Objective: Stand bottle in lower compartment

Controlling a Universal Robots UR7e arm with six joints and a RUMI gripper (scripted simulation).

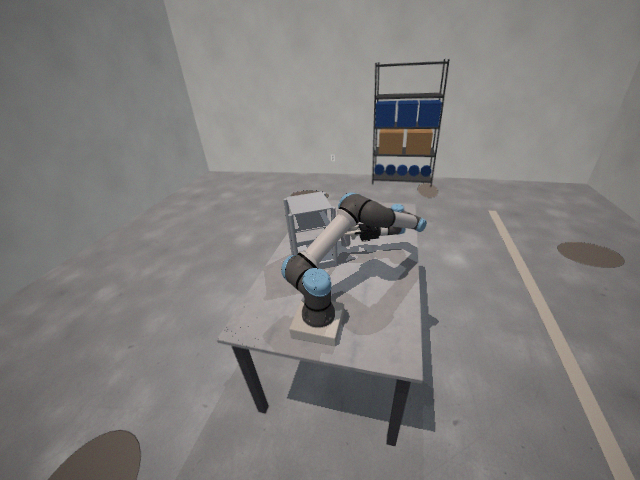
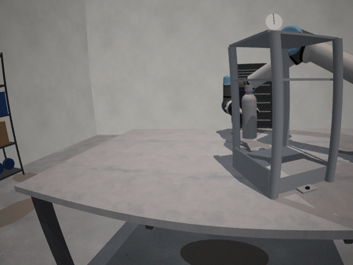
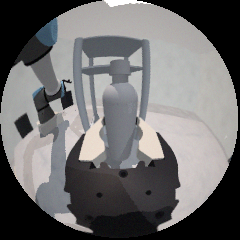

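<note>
A grey bottle (image 2: 249, 114) stands upright, cap up, held just above the table behind the grey shelving unit (image 2: 281, 114). It is outside the unit, beyond its far open side. In the wrist view the bottle (image 3: 120, 122) sits between my gripper's (image 3: 120, 145) two pale jaws, which are shut on its lower body, with the shelving unit straight ahead of it. In the top view the gripper (image 1: 364, 233) is to the right of the unit (image 1: 310, 219), and the bottle is too small to make out there.
The robot base (image 1: 316, 315) stands on a pale block near the table's front edge. A small flat plate (image 2: 306, 188) lies on the table by the unit's near corner. A tall storage rack (image 1: 409, 121) with blue and brown boxes stands by the far wall.
</note>
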